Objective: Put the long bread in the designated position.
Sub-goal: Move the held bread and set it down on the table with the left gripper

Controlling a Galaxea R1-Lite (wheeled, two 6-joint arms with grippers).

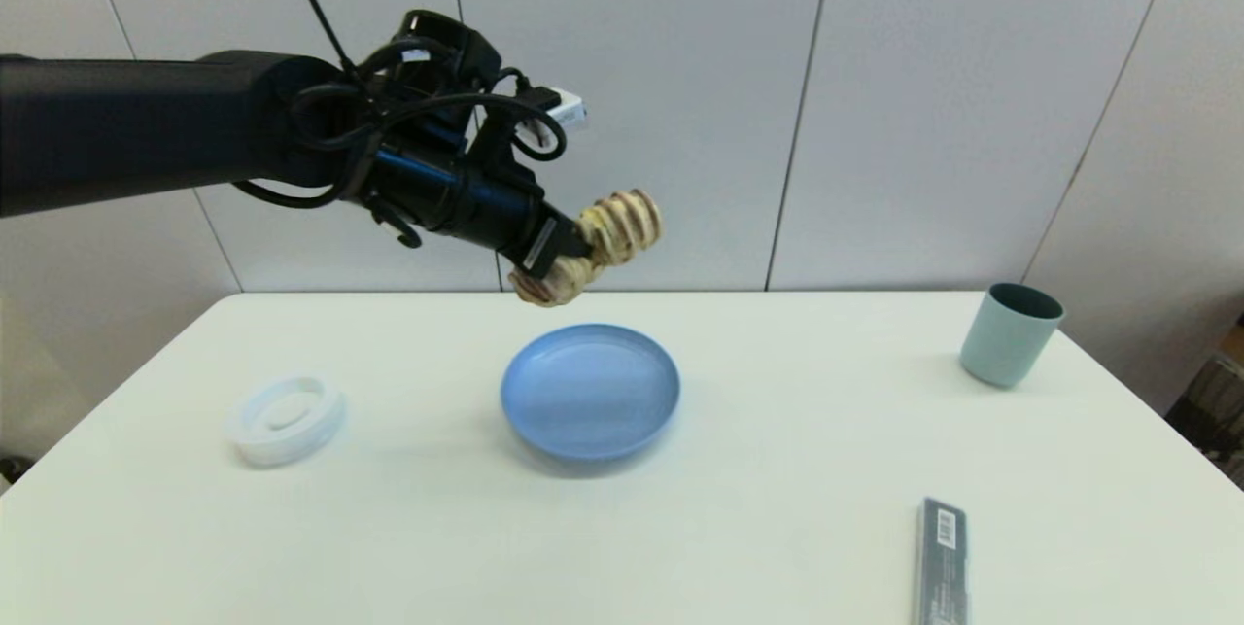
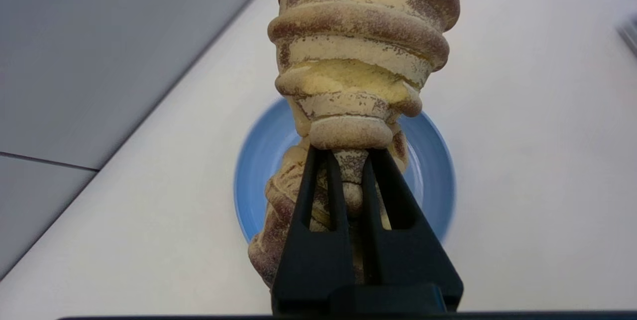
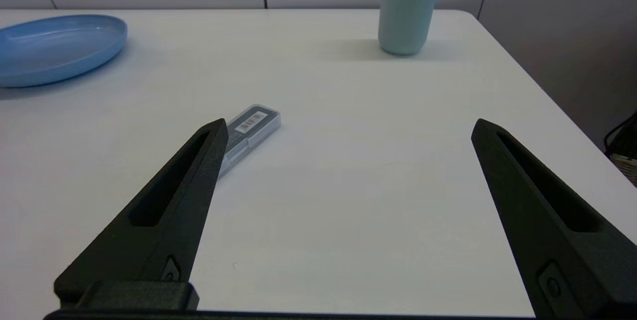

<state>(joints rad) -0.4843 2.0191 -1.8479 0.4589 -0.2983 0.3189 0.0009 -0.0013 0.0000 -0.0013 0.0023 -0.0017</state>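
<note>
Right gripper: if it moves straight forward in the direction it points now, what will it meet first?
Probably nothing close: the open right gripper points across bare table. The grey box lies off to one side, the cup stands farther ahead; depth is uncertain.

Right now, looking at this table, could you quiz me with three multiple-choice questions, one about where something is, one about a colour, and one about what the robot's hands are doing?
1. Where is the long bread?
A. Lying on the blue plate
B. Held in the air above the far edge of the blue plate
C. Beside the cup

2. What colour is the cup at the table's far right?
A. Pale teal
B. Red
C. Black

3. How do the two grippers stand?
A. Both open
B. Both shut on bread
C. Left shut on the bread, right open and empty

Answers:
1 B: the head view shows the loaf aloft, and the blue plate is bare.
2 A: both the head and right wrist views show it pale teal.
3 C: the left gripper pinches the loaf's middle, while the right gripper is spread wide over the table near the grey box.
</note>
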